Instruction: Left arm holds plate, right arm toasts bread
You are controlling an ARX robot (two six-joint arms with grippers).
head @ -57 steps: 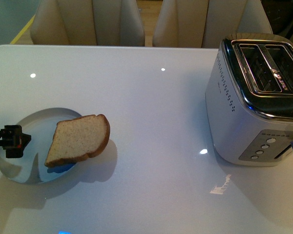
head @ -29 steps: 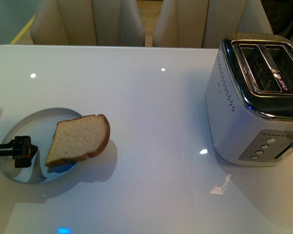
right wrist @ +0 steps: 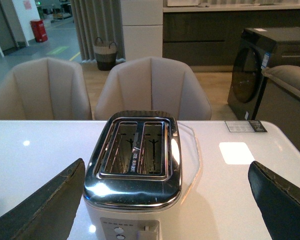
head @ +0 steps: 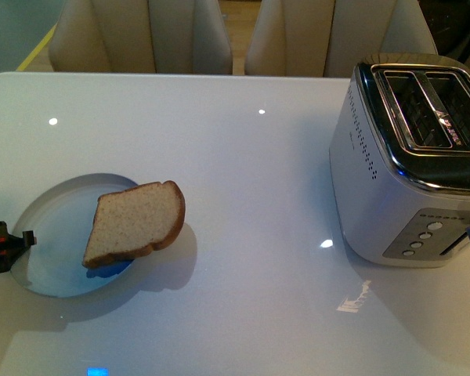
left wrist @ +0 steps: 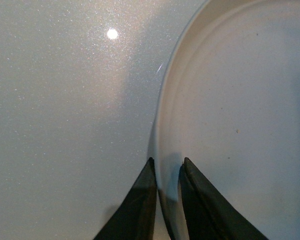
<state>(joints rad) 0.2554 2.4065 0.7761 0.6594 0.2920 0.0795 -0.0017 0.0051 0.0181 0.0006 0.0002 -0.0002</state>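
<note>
A pale blue-white plate [head: 55, 227] lies on the white table at the left, carrying one slice of brown bread [head: 135, 223] that overhangs its right rim. My left gripper [head: 23, 241] is at the plate's left edge. In the left wrist view its two black jaws [left wrist: 167, 162] are shut on the plate [left wrist: 240, 100], one on each side of the raised rim. My right gripper [right wrist: 166, 165] stays outside the front view. It is open, hanging above and in front of the toaster [right wrist: 135, 175], with both empty slots in sight between its fingers.
The silver two-slot toaster [head: 392, 172] stands at the right of the front view, buttons and lever facing me. Two beige chairs [head: 219, 35] sit behind the far table edge. Bare white tabletop [head: 258, 219] lies between plate and toaster.
The left gripper drew back from over the plate to its left rim. Plate and bread have shifted a little to the right. The toaster has not moved.
</note>
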